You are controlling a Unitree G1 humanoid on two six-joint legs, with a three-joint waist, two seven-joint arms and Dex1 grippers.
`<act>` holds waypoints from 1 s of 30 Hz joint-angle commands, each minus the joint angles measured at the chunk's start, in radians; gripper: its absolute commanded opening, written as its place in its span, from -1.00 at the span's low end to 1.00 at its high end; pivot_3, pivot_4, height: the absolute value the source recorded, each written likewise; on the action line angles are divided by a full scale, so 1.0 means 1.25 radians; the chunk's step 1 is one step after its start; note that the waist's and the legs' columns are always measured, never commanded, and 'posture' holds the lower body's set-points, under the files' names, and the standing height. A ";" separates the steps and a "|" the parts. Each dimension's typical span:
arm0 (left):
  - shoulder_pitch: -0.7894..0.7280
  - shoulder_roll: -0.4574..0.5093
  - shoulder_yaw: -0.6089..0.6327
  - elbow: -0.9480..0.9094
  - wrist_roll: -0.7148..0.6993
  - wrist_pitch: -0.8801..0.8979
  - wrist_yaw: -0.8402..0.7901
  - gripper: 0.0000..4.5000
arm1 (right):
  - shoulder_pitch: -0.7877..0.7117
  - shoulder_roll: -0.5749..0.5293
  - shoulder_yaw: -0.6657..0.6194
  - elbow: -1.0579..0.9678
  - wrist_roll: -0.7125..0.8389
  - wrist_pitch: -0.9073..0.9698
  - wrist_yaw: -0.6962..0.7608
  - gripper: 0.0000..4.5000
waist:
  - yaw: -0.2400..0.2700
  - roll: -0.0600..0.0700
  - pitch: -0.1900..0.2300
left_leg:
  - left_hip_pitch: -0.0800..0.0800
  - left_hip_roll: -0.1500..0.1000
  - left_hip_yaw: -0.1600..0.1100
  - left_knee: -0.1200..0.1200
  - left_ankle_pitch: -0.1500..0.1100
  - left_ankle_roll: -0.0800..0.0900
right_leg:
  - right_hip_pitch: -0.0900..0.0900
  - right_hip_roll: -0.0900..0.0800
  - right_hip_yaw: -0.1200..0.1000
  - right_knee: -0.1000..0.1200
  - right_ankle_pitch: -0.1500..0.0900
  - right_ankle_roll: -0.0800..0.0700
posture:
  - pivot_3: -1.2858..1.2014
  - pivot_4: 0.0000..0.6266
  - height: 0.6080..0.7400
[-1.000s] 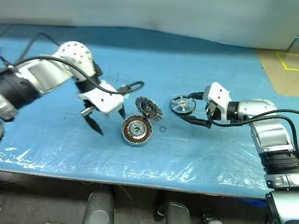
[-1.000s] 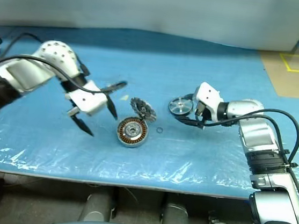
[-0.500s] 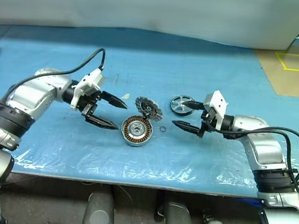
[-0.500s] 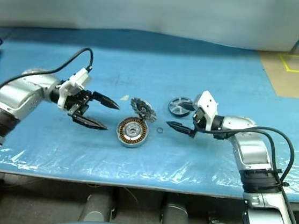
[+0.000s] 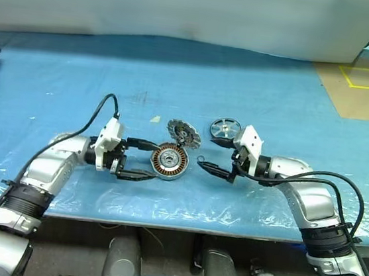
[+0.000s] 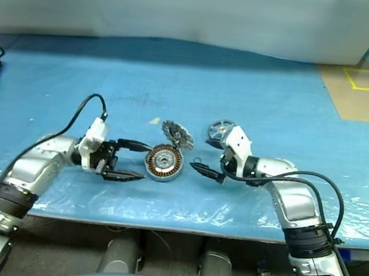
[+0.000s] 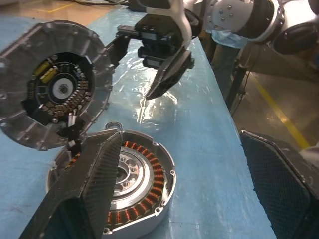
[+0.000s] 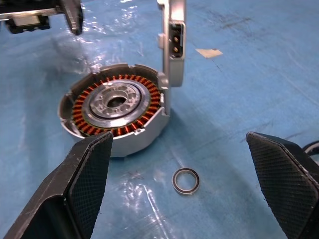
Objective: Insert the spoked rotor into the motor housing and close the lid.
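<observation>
Low over blue table (image 5: 257, 86): motor housing (image 5: 169, 161) between both grippers' wide, empty jaws, lid (image 5: 184, 133) upright.

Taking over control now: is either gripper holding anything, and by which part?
Nothing is held. The left gripper and the right gripper both stand open on either side of the motor housing; the spoked rotor lies on the table.

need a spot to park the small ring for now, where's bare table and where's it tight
Bare blue table lies between the parts and the back wall, and right of the spoked rotor. It is crowded in the middle: left tool beside the motor housing, the lid propped behind it, the small ring and right tool just right.
</observation>
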 commanded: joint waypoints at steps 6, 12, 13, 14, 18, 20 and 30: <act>0.029 -0.053 0.050 0.063 0.045 -0.099 0.000 0.76 | 0.002 0.017 0.032 0.059 -0.052 -0.096 0.004 1.00 | 0.000 0.000 0.000 | 0.000 0.000 0.000 0.000 0.000 0.000 | 0.000 0.000 0.000 0.000 0.000 0.000 | 0.03 -0.52 1.00; 0.014 -0.092 0.075 0.098 0.051 -0.120 0.017 0.76 | -0.013 0.038 0.055 0.129 -0.094 -0.159 0.002 1.00 | -0.001 -0.001 0.000 | 0.000 0.000 0.000 0.000 0.000 0.000 | 0.000 0.000 0.001 0.000 0.000 0.000 | 0.03 -0.52 1.00; 0.013 -0.095 0.078 0.100 0.053 -0.124 0.019 0.76 | -0.017 0.044 0.059 0.144 -0.103 -0.172 0.000 1.00 | -0.001 -0.001 -0.001 | 0.000 0.000 0.000 0.000 0.000 0.000 | 0.000 0.000 0.001 0.000 0.000 0.000 | 0.03 -0.52 1.00; 0.012 -0.099 0.081 0.103 0.057 -0.130 0.021 0.76 | -0.021 0.049 0.063 0.163 -0.113 -0.184 -0.004 1.00 | -0.001 -0.001 -0.001 | 0.000 0.000 0.000 0.000 0.000 0.000 | 0.000 0.000 0.001 0.000 0.000 0.000 | 0.03 -0.52 1.00; 0.018 -0.102 0.089 0.099 0.063 -0.136 0.022 0.76 | -0.038 0.067 0.065 0.225 -0.135 -0.218 -0.016 1.00 | -0.007 -0.001 -0.001 | 0.001 0.000 0.000 0.000 0.000 0.001 | 0.000 0.000 0.001 0.000 0.000 -0.001 | 0.03 -0.52 1.00; 0.019 -0.100 0.094 0.094 0.060 -0.131 0.025 0.78 | -0.038 0.067 0.064 0.236 -0.135 -0.222 -0.012 0.82 | -0.010 -0.003 -0.002 | 0.001 0.000 0.000 0.000 -0.001 0.001 | 0.000 0.000 0.001 0.000 0.001 -0.002 | 0.03 -0.52 1.00; 0.027 -0.085 0.110 0.057 0.058 -0.100 0.045 0.78 | -0.017 0.040 0.067 0.238 -0.141 -0.222 0.013 -0.35 | -0.013 -0.008 -0.005 | 0.003 0.000 0.000 0.000 -0.002 0.003 | 0.002 0.000 0.001 0.000 0.002 -0.004 | 0.03 -0.52 1.00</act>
